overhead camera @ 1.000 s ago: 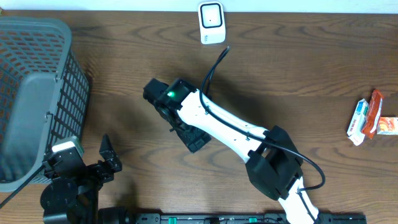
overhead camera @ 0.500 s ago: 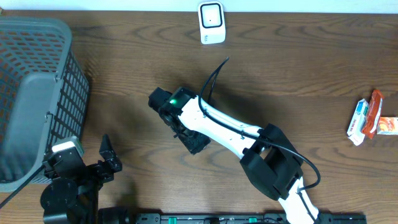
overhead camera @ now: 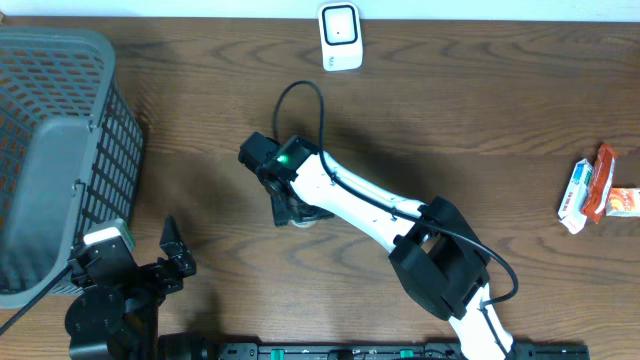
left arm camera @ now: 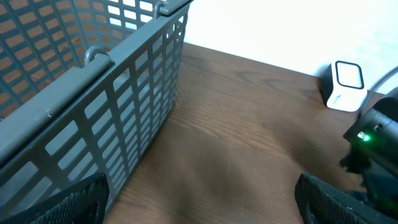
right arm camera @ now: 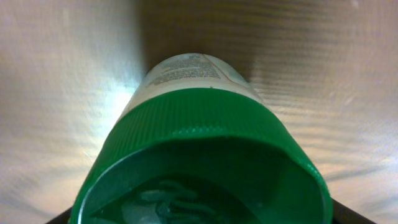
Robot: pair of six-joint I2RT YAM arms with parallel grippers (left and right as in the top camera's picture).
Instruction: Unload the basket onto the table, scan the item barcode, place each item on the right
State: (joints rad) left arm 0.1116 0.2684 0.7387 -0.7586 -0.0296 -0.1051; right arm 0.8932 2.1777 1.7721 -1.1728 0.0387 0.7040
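Wooden table, overhead and wrist views. Green-capped bottle sits mid-table under my right hand; I cannot tell whether it is clamped. Left hand wide, empty. I judge a firm, centred grip comes first, then label toward scanner.

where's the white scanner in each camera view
Overhead: the white scanner sits at the top edge, just right of centre.
Left wrist: it is at the far right, in the upper half.
Right wrist: not in it.
Shared landmark: the grey basket, on the left in overhead and left wrist.
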